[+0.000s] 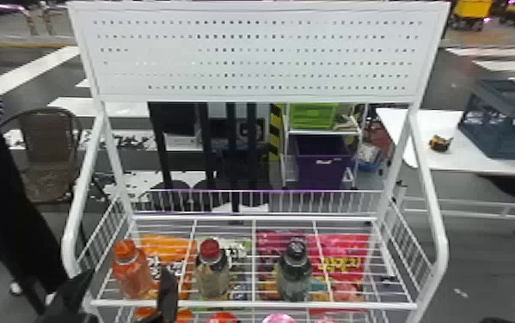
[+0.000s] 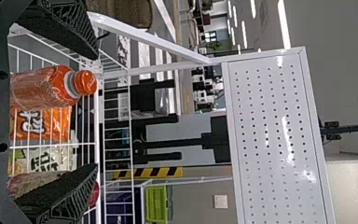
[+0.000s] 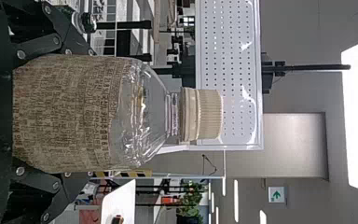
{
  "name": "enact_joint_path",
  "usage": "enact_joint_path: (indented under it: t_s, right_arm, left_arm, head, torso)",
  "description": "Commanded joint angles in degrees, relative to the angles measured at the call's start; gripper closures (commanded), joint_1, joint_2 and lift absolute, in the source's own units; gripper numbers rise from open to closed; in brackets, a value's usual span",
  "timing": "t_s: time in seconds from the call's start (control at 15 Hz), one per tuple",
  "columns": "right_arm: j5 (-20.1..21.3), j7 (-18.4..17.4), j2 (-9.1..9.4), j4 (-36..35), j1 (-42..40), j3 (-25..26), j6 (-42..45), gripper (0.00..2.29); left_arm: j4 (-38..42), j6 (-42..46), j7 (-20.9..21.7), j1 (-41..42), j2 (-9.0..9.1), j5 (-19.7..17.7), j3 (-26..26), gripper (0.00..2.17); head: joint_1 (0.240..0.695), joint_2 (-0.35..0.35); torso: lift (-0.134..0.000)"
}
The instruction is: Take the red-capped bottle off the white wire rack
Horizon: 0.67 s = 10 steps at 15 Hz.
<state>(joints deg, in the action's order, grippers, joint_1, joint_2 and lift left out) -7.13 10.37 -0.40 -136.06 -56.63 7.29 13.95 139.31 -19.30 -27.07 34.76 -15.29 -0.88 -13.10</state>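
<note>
The red-capped bottle [image 1: 212, 275] stands on the white wire rack [image 1: 253, 305], between an orange-capped bottle [image 1: 130, 275] and a dark-capped one [image 1: 295, 275]. My left gripper [image 1: 122, 292] is open at the rack's front left, its fingers either side of the orange-capped bottle in the head view. In the left wrist view, the left gripper [image 2: 96, 112] has that orange bottle [image 2: 42, 87] between its spread fingers; the red-capped bottle [image 2: 32, 181] is partly hidden behind one finger. My right gripper [image 3: 91, 113] is shut on a cream-capped bottle [image 3: 70, 114], in the right wrist view.
Snack bags [image 1: 342, 262] lie beneath the rack's top wires, and more items show below its front rail. Wire side guards and white side posts [image 1: 432, 193] flank the shelf. A perforated white panel [image 1: 260, 51] rises above it. A white table [image 1: 475, 159] stands beyond at the right.
</note>
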Motion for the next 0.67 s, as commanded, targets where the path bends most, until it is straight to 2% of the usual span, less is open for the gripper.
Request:
enact_joint_path:
  t_s: [0.0,0.6]
  right_arm:
    - [0.1,0.0,-0.04,-0.3,-0.1,0.0,0.0,0.84]
    - [0.0,0.1,-0.04,-0.4,-0.1,0.1,0.0,0.84]
  left_arm:
    - [0.1,0.0,-0.2,0.0,0.00,0.0,0.0,0.07]
    - [0.4,-0.4,-0.4,0.2,0.09,-0.1,0.0,0.07]
  head:
    - [0.499,0.000]
    - [0.499,0.000]
  torso:
    - [0.000]
    - [0.000]
